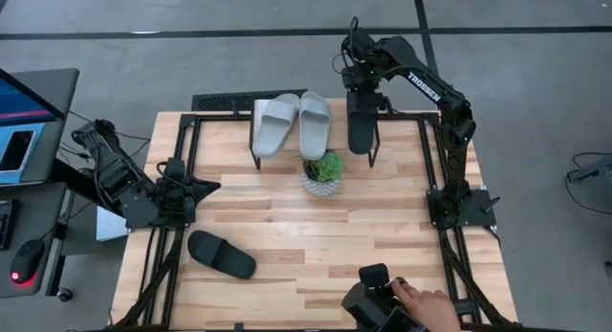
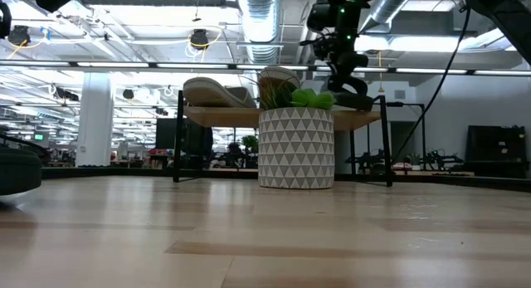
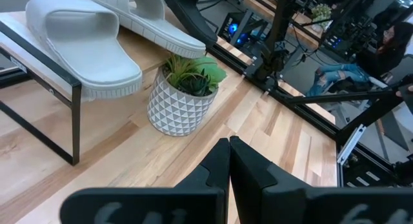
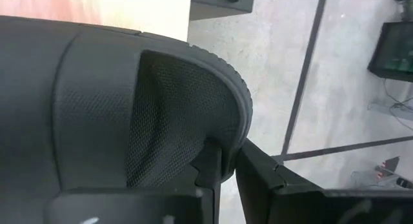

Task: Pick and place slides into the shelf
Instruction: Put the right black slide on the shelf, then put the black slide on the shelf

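Observation:
Two light grey slides (image 1: 295,123) lie side by side on the shelf's (image 1: 411,121) plank top; the left wrist view shows them (image 3: 84,40) overhanging its edge. My right gripper (image 1: 361,83) is over the shelf's right part, shut on a black slide (image 1: 361,126). In the low view that slide (image 2: 357,97) slopes down to the shelf top (image 2: 365,118). The second black slide (image 1: 222,254) lies flat on the table's near left. My left gripper (image 1: 206,187) is shut and holds nothing, low at the table's left side. My right gripper pinches the black slide by the rim at its far end (image 4: 242,114). One finger (image 4: 210,166) is on the textured inner side, the other (image 4: 261,179) on the outside. It comes from above. The slide hangs tilted, its lower end at the shelf top.
A potted plant (image 1: 322,174) in a white patterned pot stands just in front of the shelf's middle. A person's hand (image 1: 426,301) holds a black device at the table's near right edge. Black frame rails (image 1: 186,150) run along both table sides.

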